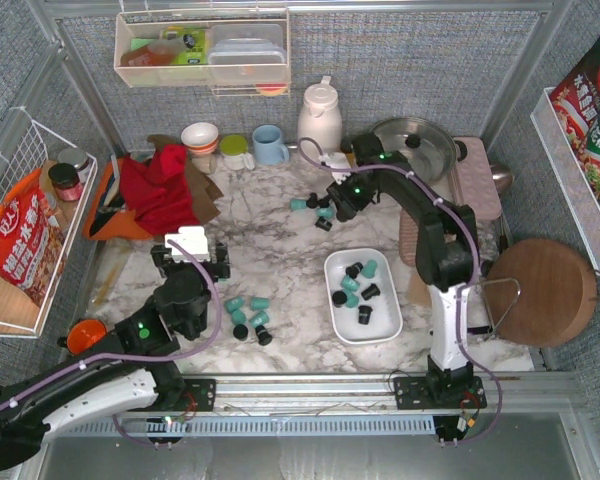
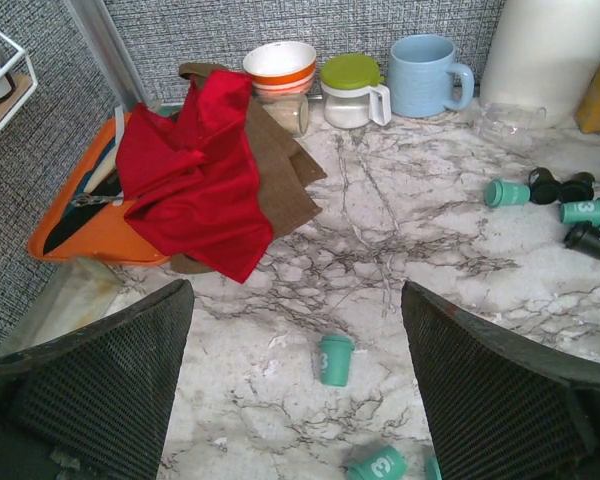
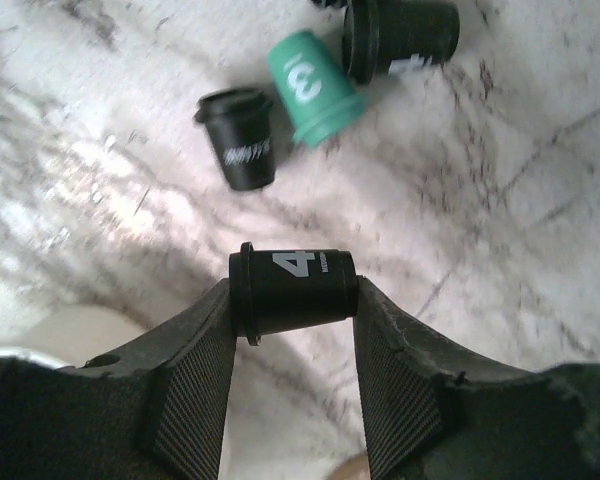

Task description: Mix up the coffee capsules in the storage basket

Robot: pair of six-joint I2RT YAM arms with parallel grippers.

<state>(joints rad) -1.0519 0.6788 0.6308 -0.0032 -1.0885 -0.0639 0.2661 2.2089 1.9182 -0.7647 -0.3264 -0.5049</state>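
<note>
Left gripper [image 1: 190, 264] hangs over the marble table [image 1: 280, 250] at the near left. Its jaws are spread wide and hold nothing. In its wrist view a lone teal capsule [image 2: 335, 360] lies on the marble between the two fingers and a little beyond them.

Just right of that gripper, towards the near edge, sits a near group of capsules [image 1: 248, 318], mostly teal with a couple of black, lying loose on the table and outside the tray.

Farther back and to the right lies a far group of capsules [image 1: 315, 208], teal and black, also on the bare marble. The right gripper [image 3: 292, 295] is directly beside it, low over the table, with its fingers clamped on a black capsule [image 3: 290, 290] marked 4 that lies sideways between the pads. Beyond the pads, a second black capsule [image 3: 238, 150] and a teal one marked 3 [image 3: 315, 85] rest on the table.

Right of centre and nearer than that gripper stands the storage basket [image 1: 332, 262], flat on the table. It holds a mix of teal and black capsules.
</note>
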